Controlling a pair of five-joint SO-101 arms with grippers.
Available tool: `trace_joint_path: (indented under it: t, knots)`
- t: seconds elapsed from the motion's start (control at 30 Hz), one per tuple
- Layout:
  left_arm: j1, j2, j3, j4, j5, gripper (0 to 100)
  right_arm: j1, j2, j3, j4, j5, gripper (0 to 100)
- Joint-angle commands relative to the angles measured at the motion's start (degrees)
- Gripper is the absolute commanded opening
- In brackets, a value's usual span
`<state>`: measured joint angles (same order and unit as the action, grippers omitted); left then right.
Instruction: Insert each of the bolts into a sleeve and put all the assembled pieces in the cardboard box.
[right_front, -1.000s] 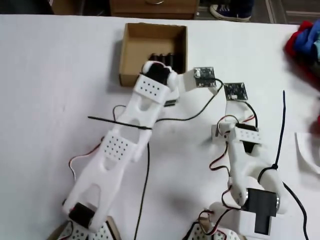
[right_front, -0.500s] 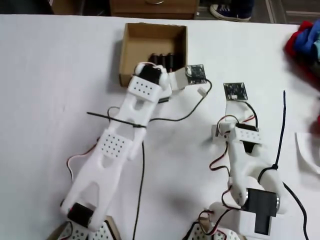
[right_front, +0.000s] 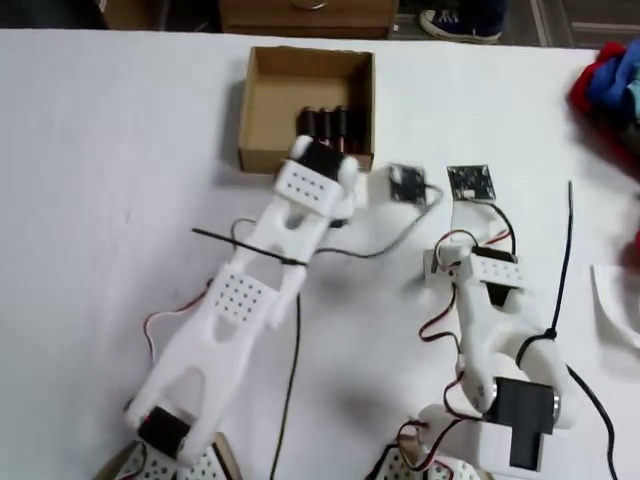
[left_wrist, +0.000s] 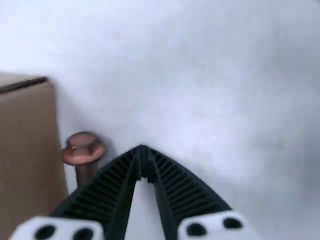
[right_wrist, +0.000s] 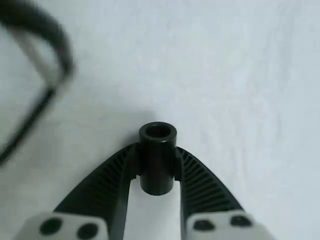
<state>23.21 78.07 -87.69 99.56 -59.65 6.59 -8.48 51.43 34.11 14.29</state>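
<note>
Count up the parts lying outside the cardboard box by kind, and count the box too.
bolt: 1
sleeve: 1
cardboard box: 1
Total: 3

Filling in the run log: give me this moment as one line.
left gripper: shut, empty | bolt: beside cardboard box | right gripper: shut on sleeve

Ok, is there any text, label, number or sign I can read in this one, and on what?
None can be read.
The cardboard box: plain walls, no print showing.
The clearer circuit board at an arm's wrist: it may carry markings, but they are too small to read.
The bolt and the sleeve: no lettering visible.
</note>
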Motion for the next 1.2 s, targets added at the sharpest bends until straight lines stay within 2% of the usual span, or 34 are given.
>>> trace_joint_path:
  t: [0.0,0.23,0.37,0.6,0.77,1.17]
  knots:
    - [2.4,-0.5,-1.1,2.7,1.0,2,0.6,-2.2,-0.7,-0.7,-0.5,2.2]
    - [1.9,-9.0,-1.1,2.7,7.5,2,0.6,-2.2,-0.7,-0.7,-0.5,2.2]
    - [1.2,-11.9,-0.6,1.6,7.6,3,0.6,-2.2,-0.7,-0.7,-0.5,2.2]
    - [-2.7,-7.6,-0.6,-2.9,7.6,21,0.6,-2.2,-0.7,-0.7,-0.5,2.2]
    - [-4.7,-4.6,-0.8,-6.9,7.6,17,0.6,-2.2,-0.7,-0.7,-0.5,2.2]
    - [-4.9,-2.8,-0.5,-14.0,7.6,17,0.6,-2.2,-0.7,-0.7,-0.5,2.2]
